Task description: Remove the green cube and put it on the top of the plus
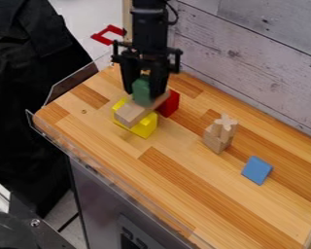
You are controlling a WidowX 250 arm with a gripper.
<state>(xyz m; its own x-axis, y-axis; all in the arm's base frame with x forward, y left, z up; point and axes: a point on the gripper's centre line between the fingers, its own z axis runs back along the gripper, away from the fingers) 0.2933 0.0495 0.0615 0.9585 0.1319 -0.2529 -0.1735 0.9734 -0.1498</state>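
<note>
At the upper left of the work surface, the black gripper (145,83) points down with its fingers against both sides of the green cube (142,91), shut on it. The green cube, a somewhat tall block, is at the middle of a long plain wooden block (133,113). That wooden block lies across a yellow block (145,127) and close to a red block (169,104). Right of centre, the natural-wood plus (225,126) stands upright, its cross-shaped top facing up, at a small wooden block (215,142).
A blue block (257,170) lies to the right of the plus. The wooden tabletop (178,194) has a clear raised edge along its left and front sides, and a grey plank wall (249,53) runs behind it.
</note>
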